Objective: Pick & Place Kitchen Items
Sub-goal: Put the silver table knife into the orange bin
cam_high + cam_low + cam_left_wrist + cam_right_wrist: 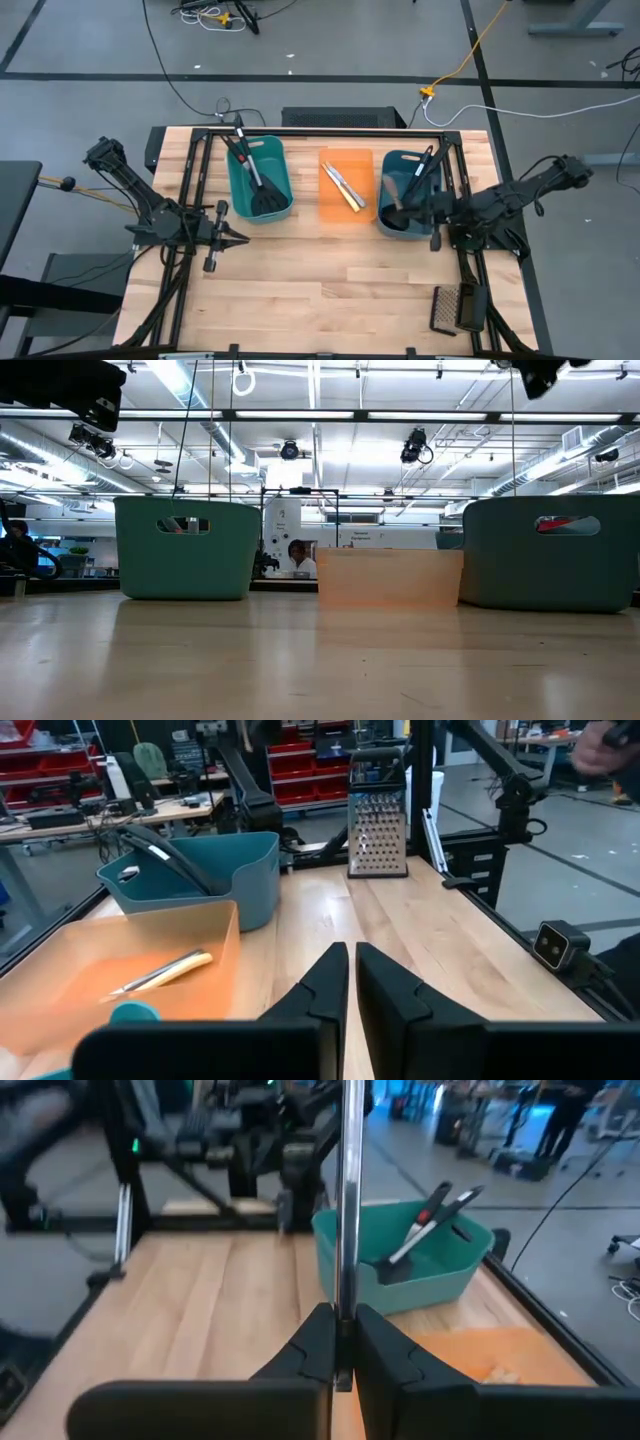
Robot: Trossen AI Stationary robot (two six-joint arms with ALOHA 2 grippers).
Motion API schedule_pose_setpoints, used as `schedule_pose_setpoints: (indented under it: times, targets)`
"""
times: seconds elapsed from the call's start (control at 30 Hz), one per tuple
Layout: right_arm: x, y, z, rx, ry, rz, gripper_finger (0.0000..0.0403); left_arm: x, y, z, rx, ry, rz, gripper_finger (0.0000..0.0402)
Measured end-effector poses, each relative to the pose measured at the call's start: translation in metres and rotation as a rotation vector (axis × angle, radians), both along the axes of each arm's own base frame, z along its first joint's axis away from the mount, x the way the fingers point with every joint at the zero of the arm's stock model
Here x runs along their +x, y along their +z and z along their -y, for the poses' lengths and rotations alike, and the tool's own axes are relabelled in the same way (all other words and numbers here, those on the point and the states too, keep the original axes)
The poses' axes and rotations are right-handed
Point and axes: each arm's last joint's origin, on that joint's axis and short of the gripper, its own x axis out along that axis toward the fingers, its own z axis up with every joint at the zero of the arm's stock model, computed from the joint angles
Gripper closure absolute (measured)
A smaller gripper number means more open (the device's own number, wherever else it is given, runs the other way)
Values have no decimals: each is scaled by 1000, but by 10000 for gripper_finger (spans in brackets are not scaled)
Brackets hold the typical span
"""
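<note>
Black slotted spatulas [258, 180] stand in the left teal tub [283, 178]. Slim silver and yellow knives [343, 186] lie in the orange tray [345, 212]. Black ladles [400, 200] lean in the right teal tub [388, 165]. My right gripper [422, 208] hovers over the right tub, shut on a utensil's thin silver shaft [347, 1230]. My left gripper [238, 238] is shut and holds nothing, hanging over the table's left part, below the left tub in the high view; its fingers [330, 985] point toward the right side. My right gripper [343, 1365] pinches the utensil's silver shaft [347, 1295] between its two fingers, which lie across it. The shaft runs straight past the fingertips and out of the right wrist view. Its lower end shows just below the fingertips.
A dark mesh grater [455, 308] stands near the table's right near corner, also seen as the grater [378, 815]. A black frame [330, 132] rims the table. Bare wood [330, 280] spreads between the tubs and the near edge.
</note>
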Motion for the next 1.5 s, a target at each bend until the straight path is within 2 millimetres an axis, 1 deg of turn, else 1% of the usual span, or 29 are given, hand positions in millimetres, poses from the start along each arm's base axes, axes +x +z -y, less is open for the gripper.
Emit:
schedule_pose_setpoints:
  times: [0.1, 0.17, 0.37, 0.53, 0.67, 0.77, 0.9, 1.0, 1.1, 1.23, 1.37, 1.5]
  targets:
    - [-11, -16, 6, 36, -28, 69, 380, 0, 0, 0, -1, 0, 0, 370]
    - [-14, -25, 8, 59, -41, 106, 380, 0, 0, 0, -1, 3, 0, 370]
    - [-16, -62, 9, 68, -55, 123, 380, 0, 0, -1, 2, 39, 2, 370]
    - [-17, -83, 10, 72, -51, 147, 380, 0, 0, -1, 2, 40, 2, 370]
    - [-19, -90, 10, 82, -45, 188, 380, 0, 0, -1, 2, 40, 2, 370]
    - [-19, -94, 10, 82, -46, 182, 380, 0, 0, -1, 3, 40, 2, 370]
    - [-19, -92, 10, 88, -52, 198, 380, 0, 0, -1, 10, 39, 2, 370]
    - [-19, -84, 12, 99, -93, 222, 380, 0, 0, -1, 16, 39, 2, 370]
    - [-17, -62, 11, 99, -117, 240, 380, 0, 0, -1, 22, 41, 3, 370]
    - [-7, -28, 11, 61, -180, 148, 380, 0, 0, -2, 24, 64, 5, 370]
    - [12, 12, 10, 51, -249, -2, 380, 0, 0, -2, 27, 80, 6, 370]
    - [42, 43, 13, 43, -369, -181, 380, 0, 0, -2, 28, 80, 6, 370]
